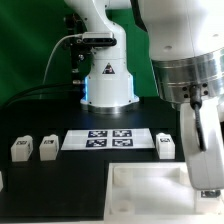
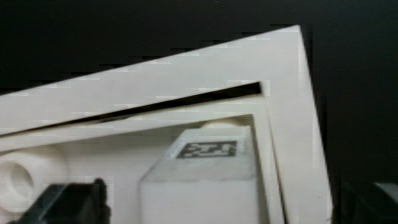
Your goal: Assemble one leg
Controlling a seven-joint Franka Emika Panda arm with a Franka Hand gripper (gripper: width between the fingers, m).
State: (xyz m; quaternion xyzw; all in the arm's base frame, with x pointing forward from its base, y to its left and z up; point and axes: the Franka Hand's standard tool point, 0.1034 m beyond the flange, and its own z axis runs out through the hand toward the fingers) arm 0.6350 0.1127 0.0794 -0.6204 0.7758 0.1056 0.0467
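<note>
In the wrist view a leg [image 2: 199, 170], a small white block with a black-and-white tag on its face, stands inside the raised rim of the large white plate [image 2: 178, 80], next to a round socket [image 2: 15, 176]. My gripper [image 2: 222, 208] is right above this leg. One dark finger [image 2: 75, 200] shows beside the leg with a gap between them, so the jaws stand open. In the exterior view the gripper [image 1: 207, 182] hangs over the plate's [image 1: 140, 185] corner on that view's right and hides part of this leg.
Two loose legs [image 1: 22, 148] [image 1: 48, 148] stand on the exterior view's left. A third leg [image 1: 166, 145] is beside the marker board [image 1: 110, 139]. The robot base [image 1: 107, 85] stands behind the board. A white part [image 1: 2, 180] shows at the left edge.
</note>
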